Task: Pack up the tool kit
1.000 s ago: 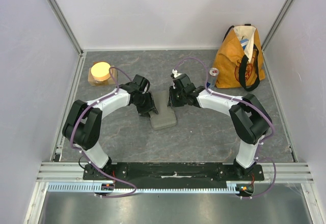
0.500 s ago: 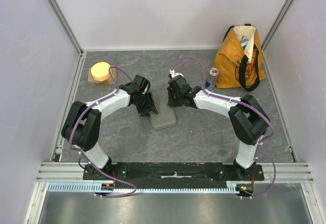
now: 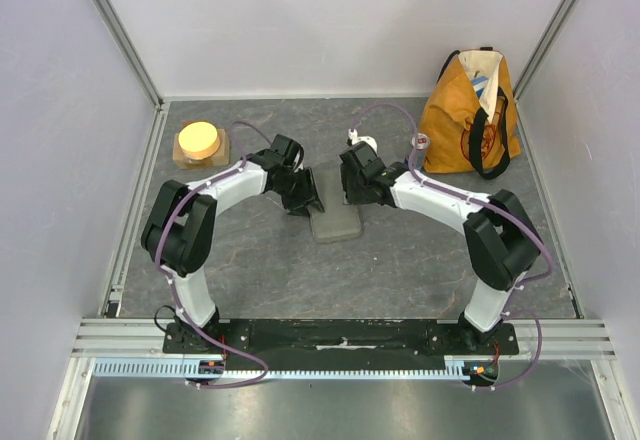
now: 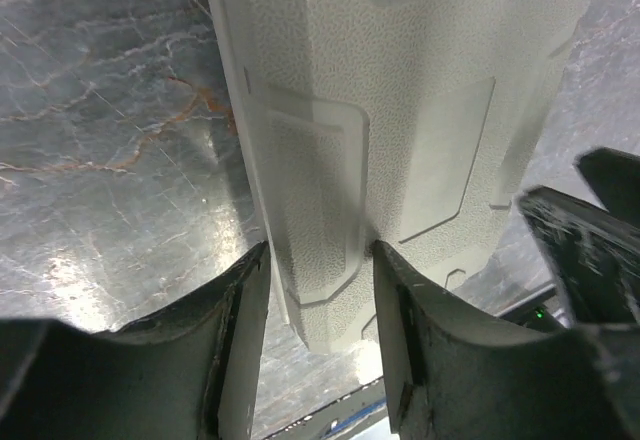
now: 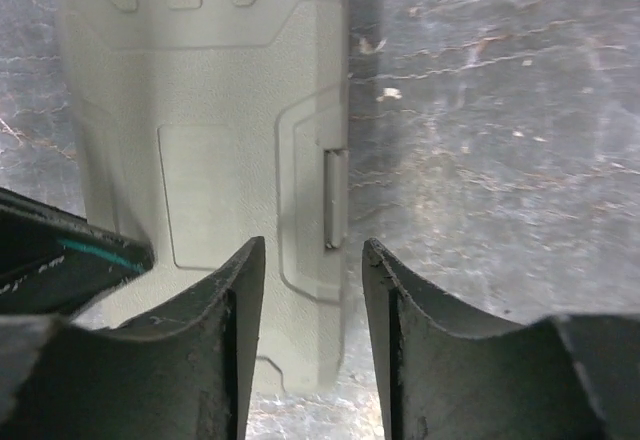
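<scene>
The grey tool kit case (image 3: pixel 336 223) lies shut and flat on the table between the two arms. Its tools are hidden. My left gripper (image 3: pixel 306 196) is at the case's left edge, toward its near end. In the left wrist view (image 4: pixel 320 252) its jaws are open, with the case's edge (image 4: pixel 330 160) between them. My right gripper (image 3: pixel 358 190) is at the case's far right side. In the right wrist view (image 5: pixel 312 247) its jaws are open above the case (image 5: pixel 210 110), over the edge that carries a latch (image 5: pixel 335 198). Neither gripper holds anything.
An orange tote bag (image 3: pixel 470 110) stands at the back right with a drink can (image 3: pixel 419 146) just left of it. A yellow round object on a block (image 3: pixel 200 142) sits at the back left. Walls enclose the table on three sides.
Both grippers moved to the right and slightly farther back. The case shifted a little to the right with them and now lies straighter.
</scene>
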`<state>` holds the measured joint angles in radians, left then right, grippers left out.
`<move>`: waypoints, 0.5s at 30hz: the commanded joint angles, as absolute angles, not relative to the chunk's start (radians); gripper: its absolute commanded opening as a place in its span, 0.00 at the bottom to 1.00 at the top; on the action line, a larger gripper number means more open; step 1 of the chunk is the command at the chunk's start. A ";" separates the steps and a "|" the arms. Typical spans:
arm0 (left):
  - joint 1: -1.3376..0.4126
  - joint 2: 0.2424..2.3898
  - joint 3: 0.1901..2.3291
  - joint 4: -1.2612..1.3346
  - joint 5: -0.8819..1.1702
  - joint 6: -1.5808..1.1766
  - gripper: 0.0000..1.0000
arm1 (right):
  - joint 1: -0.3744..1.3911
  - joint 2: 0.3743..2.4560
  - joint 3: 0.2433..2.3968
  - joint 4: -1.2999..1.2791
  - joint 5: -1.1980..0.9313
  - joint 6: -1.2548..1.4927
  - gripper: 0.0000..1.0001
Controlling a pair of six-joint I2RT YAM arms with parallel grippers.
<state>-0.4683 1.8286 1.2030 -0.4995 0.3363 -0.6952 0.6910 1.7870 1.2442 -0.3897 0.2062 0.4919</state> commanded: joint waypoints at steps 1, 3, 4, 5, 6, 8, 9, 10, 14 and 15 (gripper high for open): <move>-0.465 1.819 1.270 -0.518 0.186 -0.635 0.54 | 0.663 1.663 1.290 -0.457 0.342 0.488 0.53; -0.459 1.760 1.284 -0.549 0.125 -0.624 0.58 | 0.647 1.614 1.311 -0.485 0.397 0.483 0.55; -0.453 1.717 1.285 -0.563 0.083 -0.623 0.62 | 0.641 1.583 1.319 -0.500 0.429 0.480 0.57; -0.448 1.669 1.287 -0.578 0.043 -0.623 0.66 | 0.634 1.553 1.324 -0.517 0.460 0.482 0.58; -0.448 1.625 1.285 -0.598 0.003 -0.618 0.69 | 0.626 1.516 1.324 -0.534 0.495 0.480 0.59; -0.446 1.516 1.273 -0.630 -0.096 -0.611 0.73 | 0.618 1.419 1.306 -0.551 0.567 0.474 0.62; -0.449 1.452 1.261 -0.644 -0.138 -0.603 0.75 | 0.614 1.372 1.292 -0.554 0.602 0.468 0.64; -0.449 1.384 1.250 -0.655 -0.170 -0.598 0.77 | 0.611 1.329 1.278 -0.564 0.638 0.463 0.66; -0.448 1.119 1.215 -0.716 -0.267 -0.563 0.85 | 0.600 1.145 1.238 -0.592 0.776 0.420 0.85; -0.448 1.059 1.212 -0.736 -0.284 -0.555 0.87 | 0.600 1.097 1.229 -0.592 0.804 0.402 0.98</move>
